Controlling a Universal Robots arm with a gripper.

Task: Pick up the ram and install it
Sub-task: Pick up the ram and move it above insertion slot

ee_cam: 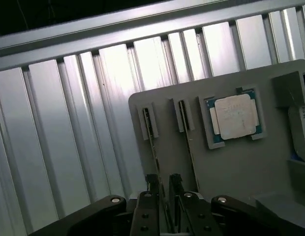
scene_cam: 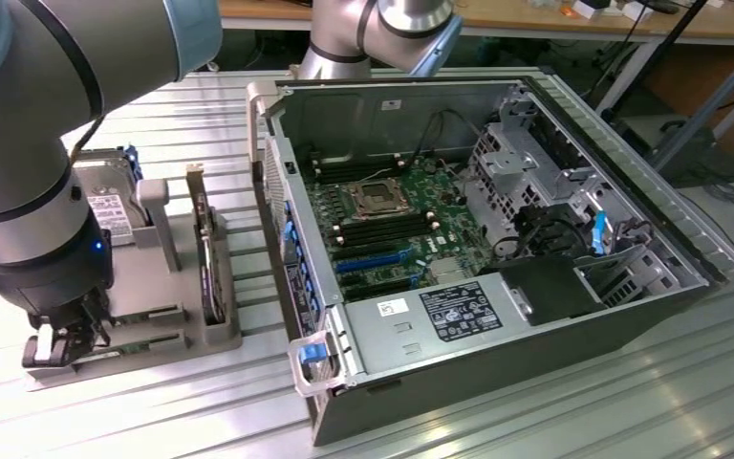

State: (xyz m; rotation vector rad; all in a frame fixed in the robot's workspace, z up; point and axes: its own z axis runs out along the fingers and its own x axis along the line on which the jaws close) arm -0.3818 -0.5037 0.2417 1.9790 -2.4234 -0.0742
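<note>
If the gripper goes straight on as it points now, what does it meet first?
Probably the long thin ram stick, on edge in the grey plastic holder, just ahead of the gripper.

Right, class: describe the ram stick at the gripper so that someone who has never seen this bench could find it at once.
Beside the open computer case lies a grey tray holding a square silver processor. Next to the processor two thin sticks stand on edge in slots. The ram is the stick farther from the processor, the one that the gripper's open jaws straddle.
</note>
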